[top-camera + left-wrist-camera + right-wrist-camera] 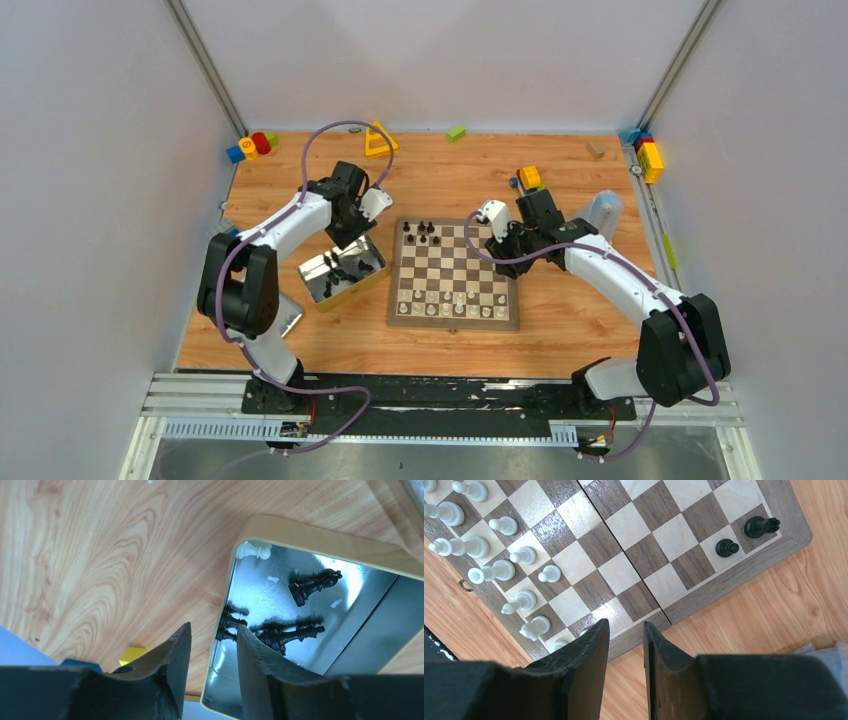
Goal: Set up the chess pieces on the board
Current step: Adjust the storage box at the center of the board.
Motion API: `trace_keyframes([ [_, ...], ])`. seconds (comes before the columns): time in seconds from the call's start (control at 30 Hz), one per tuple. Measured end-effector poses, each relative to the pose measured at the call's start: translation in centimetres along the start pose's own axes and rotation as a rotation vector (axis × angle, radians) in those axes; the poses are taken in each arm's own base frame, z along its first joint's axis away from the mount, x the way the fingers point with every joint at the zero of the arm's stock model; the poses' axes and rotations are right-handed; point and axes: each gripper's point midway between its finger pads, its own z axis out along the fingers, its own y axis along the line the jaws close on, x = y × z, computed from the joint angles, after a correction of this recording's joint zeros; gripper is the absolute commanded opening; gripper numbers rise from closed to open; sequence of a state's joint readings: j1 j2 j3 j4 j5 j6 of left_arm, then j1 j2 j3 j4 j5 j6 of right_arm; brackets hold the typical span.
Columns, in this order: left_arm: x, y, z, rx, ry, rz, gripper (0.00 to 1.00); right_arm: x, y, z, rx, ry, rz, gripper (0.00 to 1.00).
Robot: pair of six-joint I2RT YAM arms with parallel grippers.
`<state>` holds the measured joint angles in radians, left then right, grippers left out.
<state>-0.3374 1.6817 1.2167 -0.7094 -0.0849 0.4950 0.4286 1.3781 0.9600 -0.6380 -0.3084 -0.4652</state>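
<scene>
The board (455,275) lies mid-table. White chess pieces (450,300) fill its near rows, and a few black ones (424,232) stand at its far left corner. My left gripper (352,232) hovers open and empty over the silver tin (340,272). In the left wrist view its fingers (214,630) straddle the tin's rim (320,535); inside lie black pieces (314,583) (290,635) and a white pawn (252,551). My right gripper (500,245) hangs over the board's right edge. Its jaws (625,625) are slightly apart with nothing between them. White pieces (499,570) and two black pieces (727,547) show there.
Coloured toy blocks lie along the back: a cluster (253,146) at the left, a yellow triangle (379,140), a green block (456,132), an orange one (529,177) and more at the right wall (648,155). A flat metal lid (288,322) lies by the left arm.
</scene>
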Motion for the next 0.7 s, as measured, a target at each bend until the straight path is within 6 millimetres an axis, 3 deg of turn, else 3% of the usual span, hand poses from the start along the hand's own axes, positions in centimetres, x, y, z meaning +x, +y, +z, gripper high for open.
trace_keyframes([
  [0.27, 1.7, -2.0, 2.5, 0.161, 0.114, 0.129, 0.32, 0.5, 0.2, 0.2, -0.005, 0.009, 0.003, 0.32],
  [0.47, 2.5, -2.6, 2.4, 0.224, 0.138, 0.237, 0.27, 0.4, 0.3, 0.2, -0.012, 0.005, 0.003, 0.32],
  [0.7, 2.1, -1.8, 1.8, 0.239, 0.127, 0.394, 0.21, 0.3, 0.4, 0.2, -0.018, 0.002, 0.003, 0.32],
])
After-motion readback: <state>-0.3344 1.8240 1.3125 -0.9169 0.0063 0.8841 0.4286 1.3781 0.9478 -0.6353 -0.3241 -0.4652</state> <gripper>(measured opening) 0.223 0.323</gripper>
